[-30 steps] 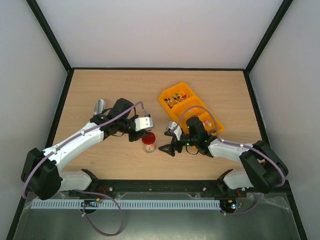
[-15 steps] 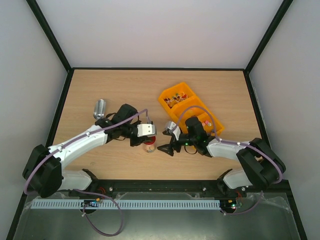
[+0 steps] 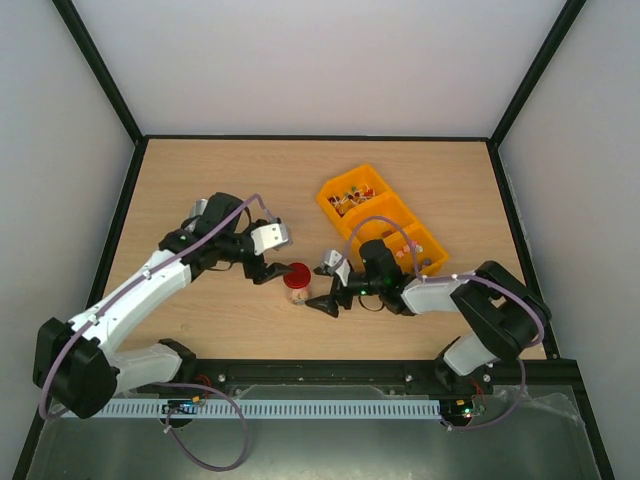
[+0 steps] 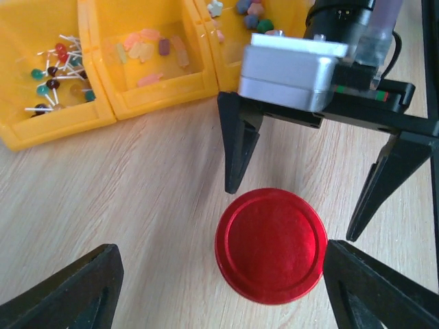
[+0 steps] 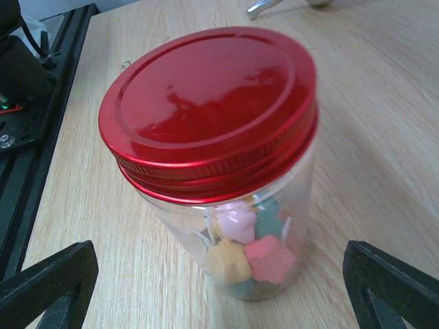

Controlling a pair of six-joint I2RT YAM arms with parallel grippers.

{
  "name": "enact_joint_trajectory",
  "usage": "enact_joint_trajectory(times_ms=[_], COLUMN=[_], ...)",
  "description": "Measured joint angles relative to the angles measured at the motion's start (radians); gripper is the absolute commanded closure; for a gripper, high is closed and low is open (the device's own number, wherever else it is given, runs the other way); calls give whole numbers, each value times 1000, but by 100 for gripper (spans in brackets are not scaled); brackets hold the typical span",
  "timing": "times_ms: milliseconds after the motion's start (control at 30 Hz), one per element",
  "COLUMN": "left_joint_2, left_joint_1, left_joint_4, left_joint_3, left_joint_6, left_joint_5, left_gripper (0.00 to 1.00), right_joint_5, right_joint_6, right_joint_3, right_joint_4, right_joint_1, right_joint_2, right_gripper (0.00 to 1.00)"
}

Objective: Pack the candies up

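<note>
**Red lid on, left tool backing off**

Red lid sits flat and level on the clear jar. The jar stands upright near the middle of the desk, toward the near edge, same spot as a second ago.

- Change: half a second back the left tool was right over the lid. It has now drawn away toward the left edge.
- Left tool state: spread wide, holding nothing. Its wrist view shows a finger on either side of the lid, the right-hand one just beside the rim; contact unclear.
- Right tool has edged in from the right. It is also spread wide and empty, and the jar stands between its fingers in its own wrist view.
- Candies: a small cluster in pink, yellow and green at the bottom of the jar. More lie loose in the yellow tray, right of centre.

Reading: the jar looks closed, since nothing grips the lid and it sits square. Whether it is screwed tight cannot be told. The jar is only part full. The right tool seems placed to take the jar next.
</note>
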Motion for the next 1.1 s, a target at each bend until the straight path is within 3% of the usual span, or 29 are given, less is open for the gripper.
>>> enact_joint_trajectory(times_ms=[267,467,800,1100], left_joint_2=[-43,-43,-30,-30], left_joint_1=[5,-67,-150,-172], left_joint_4=[-36,10,127,179], left_joint_3=[-43,-119,-171,-200], left_joint_6=[2,-56,-168,-189], left_joint_5=[-29,-63,-134,-173], left_gripper=[9,7,14,18], right_joint_5=[43,102,179,200], right_joint_6=[9,15,17,17], right_joint_3=[21,26,52,54], right_joint_4=[73,130,175,183], right_joint_1=[48,73,127,130], right_joint_2=[71,109,139,151], right_gripper=[1,0,12,17])
